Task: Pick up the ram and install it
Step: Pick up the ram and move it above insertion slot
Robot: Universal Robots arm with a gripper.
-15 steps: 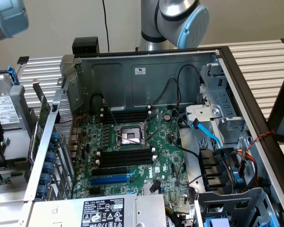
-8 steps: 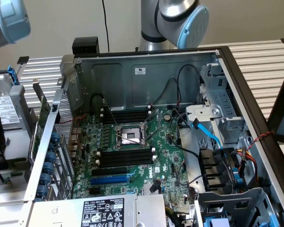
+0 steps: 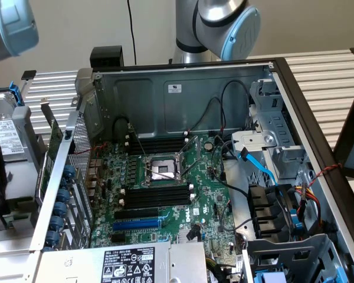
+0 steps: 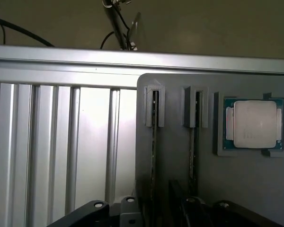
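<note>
The ram (image 4: 154, 142) stands on edge in a grey holder (image 4: 175, 170) — the pick-up step. The hand (image 4: 156, 210) is close by it, width untellable. Grasping calls for centring on that thin edge.

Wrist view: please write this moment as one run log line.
phase: pick-up | gripper: at ram in grey holder | second stick: beside it | black slots: no ram yet

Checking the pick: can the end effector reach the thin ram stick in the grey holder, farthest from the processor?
Probably yes: the end effector is close to the thin edge-on ram stick in the grey slotted holder, and nothing lies between them.
</note>
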